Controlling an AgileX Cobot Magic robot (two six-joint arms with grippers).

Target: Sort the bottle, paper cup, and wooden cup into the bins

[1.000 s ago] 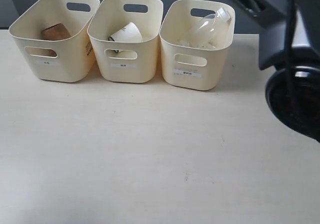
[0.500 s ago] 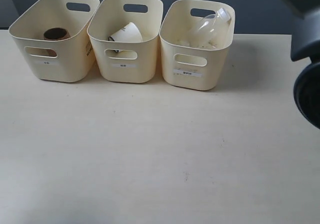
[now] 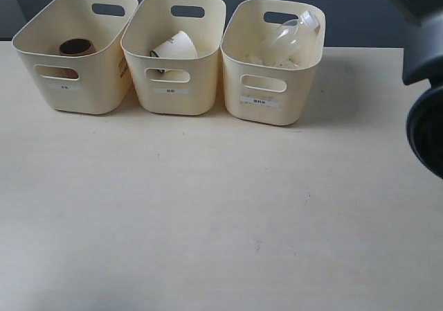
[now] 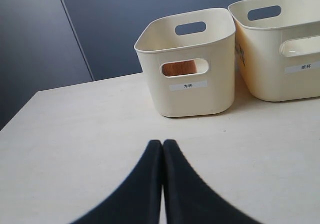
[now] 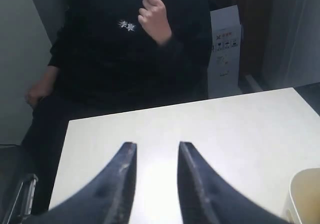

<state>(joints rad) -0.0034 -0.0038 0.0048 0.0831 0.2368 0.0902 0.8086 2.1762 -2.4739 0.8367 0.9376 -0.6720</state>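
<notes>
Three cream bins stand in a row at the back of the table. The wooden cup stands upright in the left bin; its brown side shows through that bin's handle cutout. The paper cup lies tilted in the middle bin. The clear bottle leans in the right bin. My left gripper is shut and empty, low over the table in front of the left bin. My right gripper is open with nothing between its fingers, facing away from the bins.
A dark part of the right arm fills the right edge of the exterior view. A person in black sits beyond the table's far edge in the right wrist view. A bin rim shows at that view's corner.
The wooden cup went from tilted to upright in the left bin. The right arm drew back toward the right edge of the exterior view, then held still.
</notes>
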